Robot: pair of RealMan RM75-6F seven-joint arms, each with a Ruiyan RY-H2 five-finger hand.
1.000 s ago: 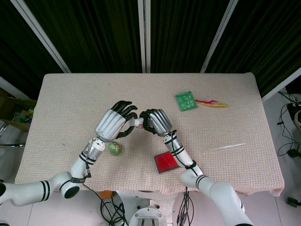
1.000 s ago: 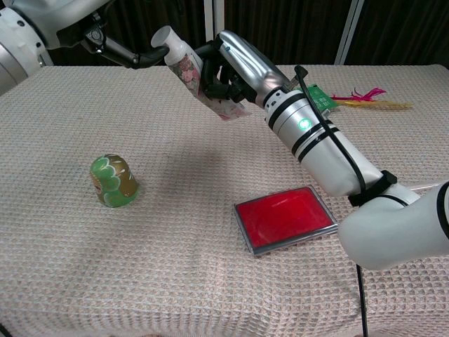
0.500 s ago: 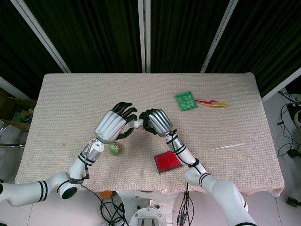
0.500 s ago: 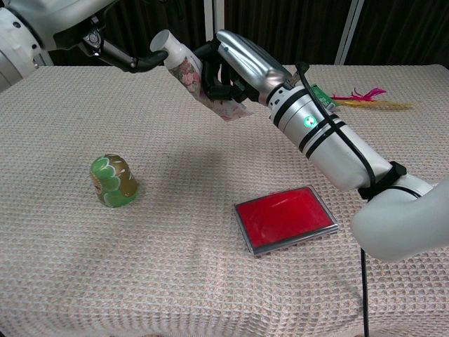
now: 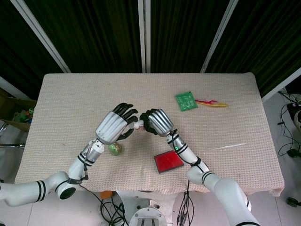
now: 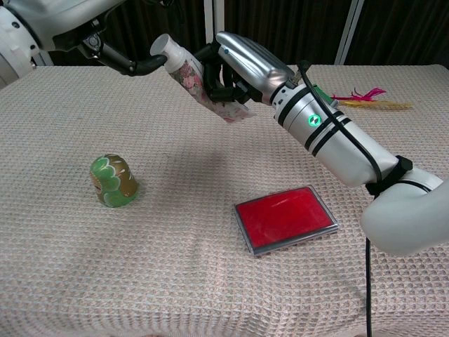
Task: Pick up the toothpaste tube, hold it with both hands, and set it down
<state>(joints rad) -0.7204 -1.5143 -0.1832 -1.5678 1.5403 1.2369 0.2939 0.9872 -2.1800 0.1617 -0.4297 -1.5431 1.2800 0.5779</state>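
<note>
The toothpaste tube [image 6: 191,76] is white with a floral print and hangs tilted above the cloth, cap [image 6: 163,47] up and to the left. My right hand [image 6: 240,62] grips its lower, flat end. My left hand [image 5: 114,125] comes in from the left, and its dark fingertips [image 6: 139,64] touch the tube at the cap. From the head view only a short piece of the toothpaste tube [image 5: 139,125] shows between the left hand and my right hand [image 5: 157,121]. The left palm is partly out of the chest view.
A green patterned cup [image 6: 113,180] lies on the cloth table [image 6: 84,267] below the left hand. A red flat case [image 6: 285,217] sits under the right forearm. A green packet [image 5: 186,100] and a yellow-pink feather [image 5: 212,102] lie at the back right.
Both hands and the tube have stayed nearly still. The right forearm has risen slightly, and the left fingertips have closed in a little on the cap.
</note>
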